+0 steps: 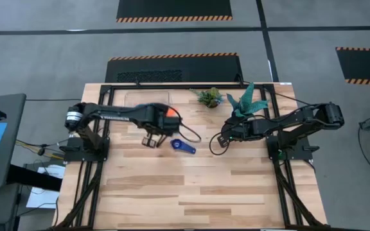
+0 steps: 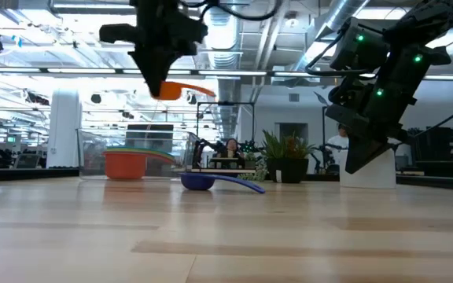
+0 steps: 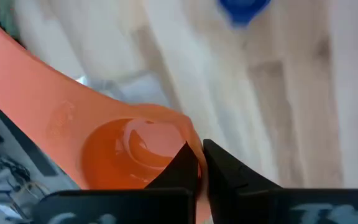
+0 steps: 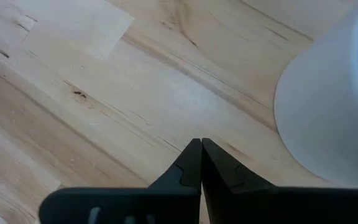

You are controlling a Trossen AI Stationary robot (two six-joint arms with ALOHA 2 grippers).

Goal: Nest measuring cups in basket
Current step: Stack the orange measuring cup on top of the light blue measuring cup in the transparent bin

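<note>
My left gripper (image 3: 199,163) clenched on orange cup (image 3: 129,146), lifted above table by basket (image 2: 136,153); next: lower it in to nest. Right gripper (image 4: 201,155) closed, empty, idle by white pot (image 4: 334,112)

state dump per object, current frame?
left gripper: fingers shut on the orange cup's rim, raised above the table
orange cup: held, off the table
blue cup: lying loose on the table, outside the basket
basket: upright on the table, with cups in it
right gripper: fingers shut, holding nothing, beside the white pot
white pot: standing on the table
small plant: standing at the far edge
</note>
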